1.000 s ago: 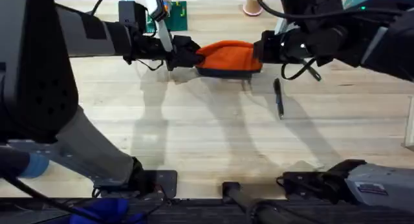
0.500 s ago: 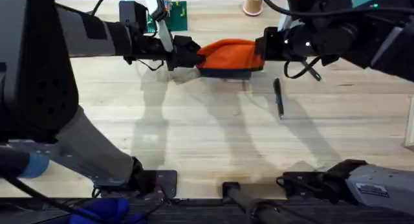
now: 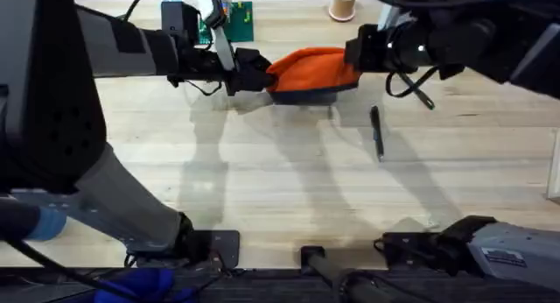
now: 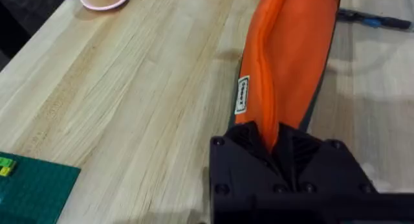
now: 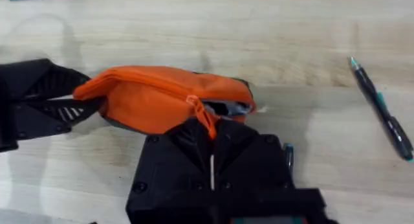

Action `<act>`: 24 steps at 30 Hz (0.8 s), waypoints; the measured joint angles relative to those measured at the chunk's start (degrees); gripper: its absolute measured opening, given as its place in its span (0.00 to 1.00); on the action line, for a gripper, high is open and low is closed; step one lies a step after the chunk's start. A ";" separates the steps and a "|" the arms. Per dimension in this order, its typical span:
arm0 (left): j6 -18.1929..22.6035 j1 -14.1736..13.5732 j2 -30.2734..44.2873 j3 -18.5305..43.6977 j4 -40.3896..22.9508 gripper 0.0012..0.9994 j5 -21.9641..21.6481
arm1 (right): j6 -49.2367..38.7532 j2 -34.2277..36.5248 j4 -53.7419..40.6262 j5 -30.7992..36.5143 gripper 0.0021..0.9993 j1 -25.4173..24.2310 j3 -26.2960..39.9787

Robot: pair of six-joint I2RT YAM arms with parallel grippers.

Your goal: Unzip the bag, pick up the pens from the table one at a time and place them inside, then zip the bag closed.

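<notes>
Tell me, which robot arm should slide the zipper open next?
Probably the right. The right gripper is shut on the zipper tab, while the left gripper clamps the other end of the bag, holding it steady.

Bag [image 3: 308,73] on table [image 3: 262,180], far centre, between left gripper [image 3: 254,73] and right gripper [image 3: 357,56]. Pen [image 3: 377,133] on table, right of and nearer than bag.

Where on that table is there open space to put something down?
The table is bare between the bag and the arms' bases, left of the pen. It is crowded at the far edge, where the left gripper and right gripper hold the bag.
</notes>
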 joint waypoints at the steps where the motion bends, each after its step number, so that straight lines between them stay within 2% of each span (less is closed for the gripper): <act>1: 0.01 0.00 0.00 0.00 0.00 0.04 0.01 | -0.22 0.00 -0.02 0.00 0.03 0.00 0.47; 24: 0.01 -0.22 0.00 0.00 0.04 0.04 0.88 | -1.45 0.00 -0.55 0.01 0.03 0.17 6.25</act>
